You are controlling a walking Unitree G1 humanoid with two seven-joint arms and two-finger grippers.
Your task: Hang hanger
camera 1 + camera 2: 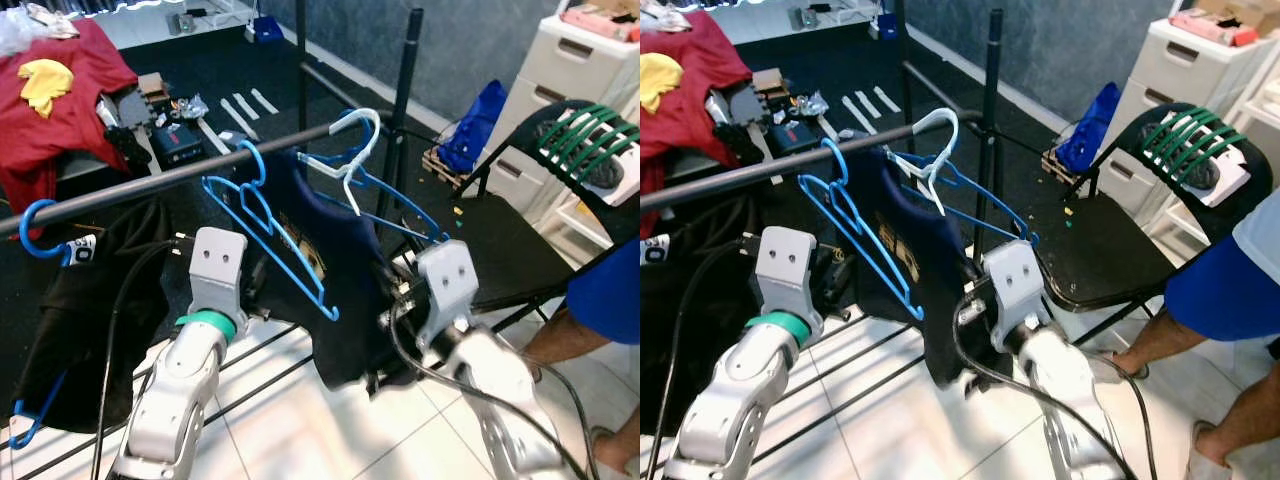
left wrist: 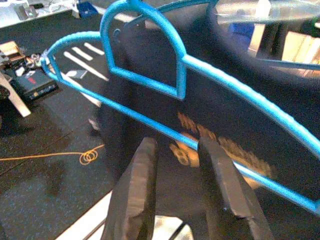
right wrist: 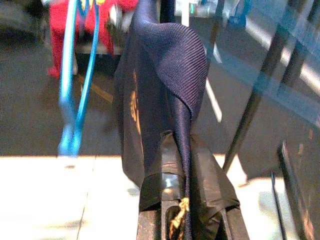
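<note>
A grey rail (image 1: 150,180) runs across in front of me. A blue hanger (image 1: 262,225) hangs from it by its hook, with nothing on it. Beside it a navy shirt (image 1: 340,290) hangs on a white-hooked hanger (image 1: 357,130) that is also on the rail. My left gripper (image 2: 175,146) is open, its fingertips just below the blue hanger's lower bar (image 2: 150,125), with the shirt's gold print behind. My right gripper (image 3: 181,150) is shut on a fold of the navy shirt (image 3: 170,55) at its side edge.
A black shirt on another blue hanger (image 1: 40,235) hangs at the rail's left end. A black folding chair (image 1: 500,250) and a person's leg (image 1: 590,300) stand at the right. White drawers (image 1: 585,70) are behind, a red cloth (image 1: 50,100) at back left.
</note>
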